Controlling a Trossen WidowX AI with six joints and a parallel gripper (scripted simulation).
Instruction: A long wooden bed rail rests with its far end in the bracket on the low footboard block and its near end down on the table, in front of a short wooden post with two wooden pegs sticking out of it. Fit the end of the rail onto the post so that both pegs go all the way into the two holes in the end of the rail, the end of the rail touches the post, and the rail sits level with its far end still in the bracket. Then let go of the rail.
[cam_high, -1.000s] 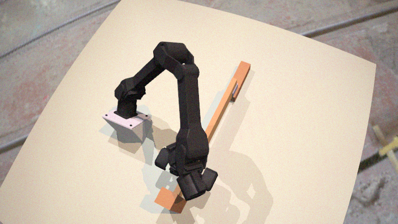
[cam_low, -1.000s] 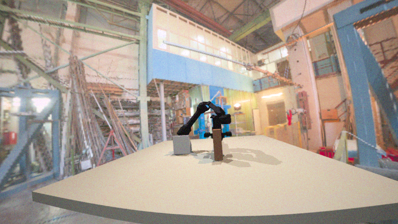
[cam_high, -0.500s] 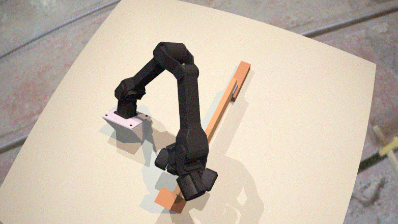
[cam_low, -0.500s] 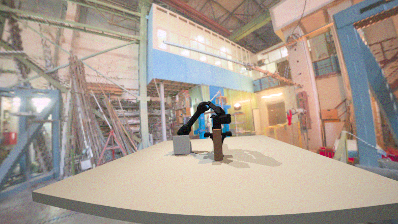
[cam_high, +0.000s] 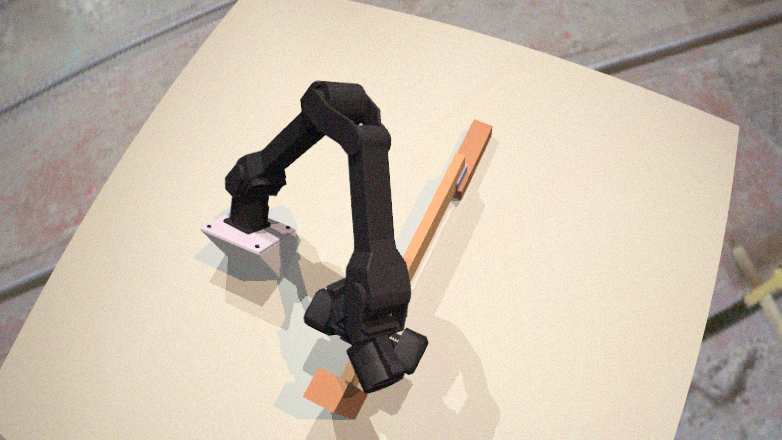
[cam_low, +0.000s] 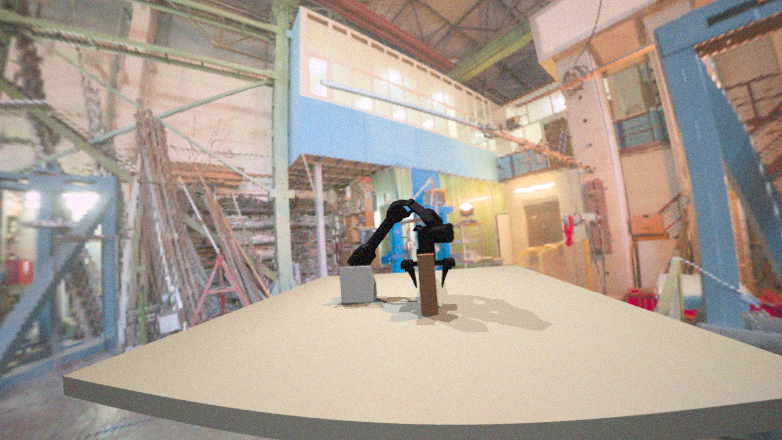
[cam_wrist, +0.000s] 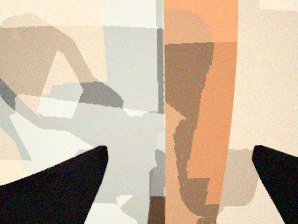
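The long orange rail (cam_high: 434, 216) (cam_wrist: 215, 75) runs from the bracket (cam_high: 462, 176) on the low footboard block (cam_high: 478, 136) to beside the short wooden post (cam_high: 324, 387) (cam_low: 428, 287). Its far end is at the bracket. Its near end reaches the post's side, partly behind the gripper in the top view. No pegs or holes show, and I cannot tell whether a thin gap remains at the joint or whether the rail is exactly level. My gripper (cam_wrist: 180, 153) is wide open, with one finger on each side of the rail and space between each finger and the wood.
The arm's pale base plate (cam_high: 240, 234) on its grey stand is left of the rail in the top view. The arm arches from it over to the post end and hides part of the rail. Shadows of the arm fall across the table (cam_high: 574, 246).
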